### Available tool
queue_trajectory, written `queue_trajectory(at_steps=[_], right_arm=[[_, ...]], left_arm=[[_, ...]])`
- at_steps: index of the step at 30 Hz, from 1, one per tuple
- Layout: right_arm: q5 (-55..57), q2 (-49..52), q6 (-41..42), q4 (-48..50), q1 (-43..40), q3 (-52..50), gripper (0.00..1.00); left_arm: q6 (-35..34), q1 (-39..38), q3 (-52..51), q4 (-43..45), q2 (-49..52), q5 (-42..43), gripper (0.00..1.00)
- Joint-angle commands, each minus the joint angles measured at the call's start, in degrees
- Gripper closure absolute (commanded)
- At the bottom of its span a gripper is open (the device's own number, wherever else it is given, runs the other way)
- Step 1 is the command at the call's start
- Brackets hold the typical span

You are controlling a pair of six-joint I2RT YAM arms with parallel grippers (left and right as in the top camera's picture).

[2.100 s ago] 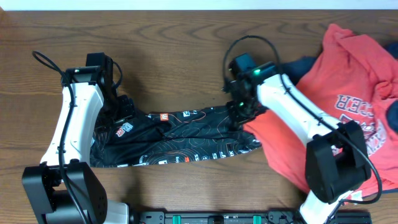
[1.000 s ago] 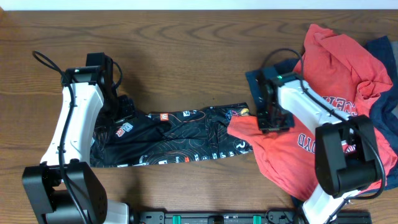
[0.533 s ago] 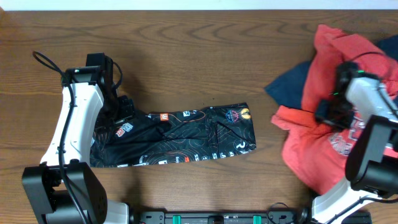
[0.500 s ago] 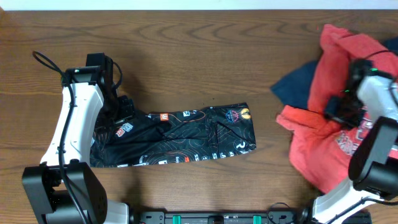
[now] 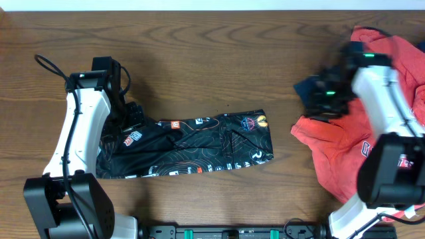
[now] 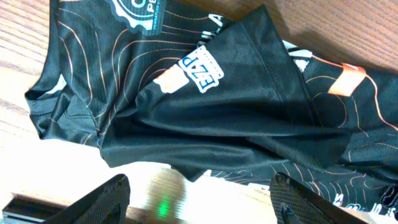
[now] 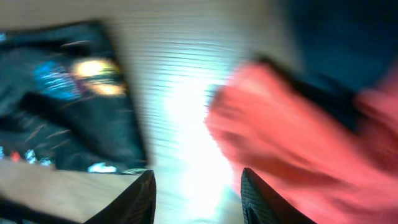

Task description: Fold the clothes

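The black jersey (image 5: 192, 145) with thin orange contour lines and logos lies folded in a long strip on the wooden table (image 5: 212, 60). It fills the left wrist view (image 6: 249, 112). My left gripper (image 5: 133, 118) is open, empty, at the jersey's left end; its fingers (image 6: 202, 199) hover over the fabric. The red printed T-shirt (image 5: 352, 153) is heaped at the right, over a navy garment (image 5: 307, 87). My right gripper (image 5: 327, 99) is open and empty above the red shirt's left edge. The blurred right wrist view shows jersey (image 7: 68, 112), red shirt (image 7: 298, 143), open fingers (image 7: 198, 193).
A black rail (image 5: 232, 232) runs along the table's front edge. A cable loops off the left arm (image 5: 50, 66). Bare wood lies between the jersey and the red shirt (image 5: 285, 153).
My right gripper dragged the red T-shirt and navy garment off the jersey's right end to the far right, let go, and has swung back left. The left arm and jersey stayed still.
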Motion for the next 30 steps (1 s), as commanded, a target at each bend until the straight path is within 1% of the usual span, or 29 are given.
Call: queue_trajectory(at_steps=[1, 6, 8, 12, 15, 18, 22, 30], right_arm=[[-4.2, -1.4, 2.0, 3.4, 10.1, -2.2, 0.55], [-3.9, -1.3, 9.7, 11.9, 22.0, -7.0, 0.48], [-2.4, -1.2, 12.3, 15.5, 25.9, -9.2, 0.48], [3.7, -1.2, 18.5, 22.9, 32.3, -13.0, 0.46], [6.5, -1.2, 21.2, 27.0, 35.6, -14.3, 0.40], [7.5, -1.2, 22.1, 28.8, 37.3, -14.4, 0.40], [13.3, -1.2, 25.7, 29.2, 38.5, -14.9, 0.40], [10.1, 0.4, 27.1, 30.9, 39.1, -15.2, 0.40]], left_arm=[[0.3, 0.2, 0.1, -0.3, -1.0, -0.9, 0.26], [0.3, 0.2, 0.1, -0.3, -1.0, -0.9, 0.26], [0.3, 0.2, 0.1, -0.3, -1.0, -0.9, 0.25], [0.3, 0.2, 0.1, -0.3, -1.1, -0.9, 0.25], [0.3, 0.2, 0.1, -0.3, -1.0, -0.9, 0.26], [0.3, 0.2, 0.1, -0.3, -1.1, -0.9, 0.26], [0.3, 0.2, 0.1, -0.5, -1.1, -0.9, 0.25], [0.3, 0.2, 0.1, -0.5, -1.1, -0.9, 0.26]])
